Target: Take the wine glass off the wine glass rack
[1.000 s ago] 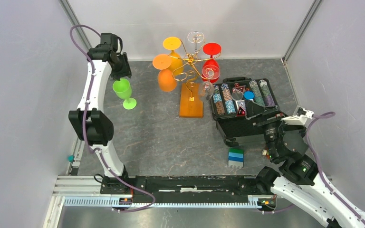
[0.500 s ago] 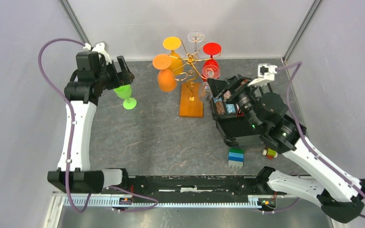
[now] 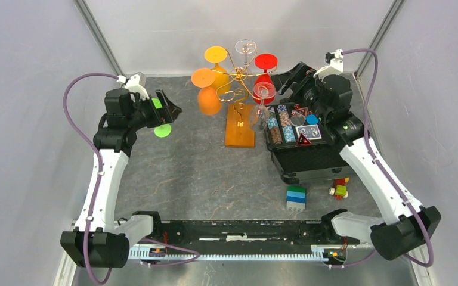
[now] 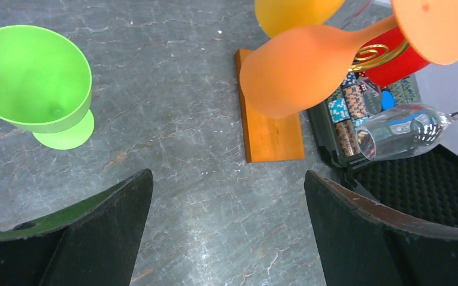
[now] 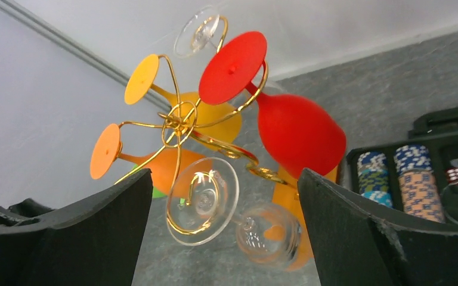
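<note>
The wine glass rack (image 3: 239,126) stands at the table's back middle: a gold wire stand on an orange-brown wooden base (image 4: 270,128). Yellow (image 3: 217,58), orange (image 3: 207,98), red (image 3: 265,76) and two clear glasses hang from it upside down. A green glass (image 4: 33,83) stands upright on the table to its left. My left gripper (image 3: 170,110) is open and empty beside the green glass, not touching it. My right gripper (image 3: 289,77) is open and empty just right of the rack. In the right wrist view a clear hanging glass (image 5: 203,199) lies between its fingers, and the red glass (image 5: 298,134) is above.
An open black case of poker chips (image 3: 304,128) lies right of the rack, below my right arm. A stack of blue and green blocks (image 3: 296,198) and a small toy (image 3: 338,190) sit in front of it. Walls close the back and both sides.
My left gripper has drawn back off the green glass, which stays standing on the table. My right arm has swung from the near right, over the case, up to the rack.
</note>
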`<state>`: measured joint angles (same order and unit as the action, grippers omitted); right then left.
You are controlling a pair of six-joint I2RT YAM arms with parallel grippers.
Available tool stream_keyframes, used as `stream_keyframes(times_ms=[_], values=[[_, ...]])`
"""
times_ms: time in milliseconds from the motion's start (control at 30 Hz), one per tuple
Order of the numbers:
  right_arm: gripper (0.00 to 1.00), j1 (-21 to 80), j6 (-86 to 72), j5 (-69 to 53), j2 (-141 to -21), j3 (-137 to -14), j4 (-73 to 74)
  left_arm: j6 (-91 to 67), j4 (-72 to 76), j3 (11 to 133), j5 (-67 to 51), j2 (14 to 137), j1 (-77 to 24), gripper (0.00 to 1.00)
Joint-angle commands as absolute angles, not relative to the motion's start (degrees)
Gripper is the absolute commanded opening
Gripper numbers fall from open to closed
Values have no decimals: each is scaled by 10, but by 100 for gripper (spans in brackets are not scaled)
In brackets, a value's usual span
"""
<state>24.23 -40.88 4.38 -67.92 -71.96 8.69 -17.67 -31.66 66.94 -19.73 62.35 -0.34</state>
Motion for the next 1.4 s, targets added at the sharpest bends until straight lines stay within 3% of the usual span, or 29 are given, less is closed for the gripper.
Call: stream_keyframes(times_ms=[0, 167, 300, 567, 1367], values=[[93, 197, -468, -119, -691, -690, 28, -195, -260, 665, -227, 606, -1, 100], [83, 161, -569, -176, -680, -605, -109, -200, -259, 666, -230, 611, -1, 100], [77, 149, -593, -182, -687, -594, -123, -200, -260, 664, -231, 614, -1, 100], [56, 145, -644, -234, -729, -593, -173, -196, -271, 665, -219, 613, -1, 100], [4, 146, -682, -221, -698, -581, -153, -199, -275, 658, -221, 611, -1, 100]])
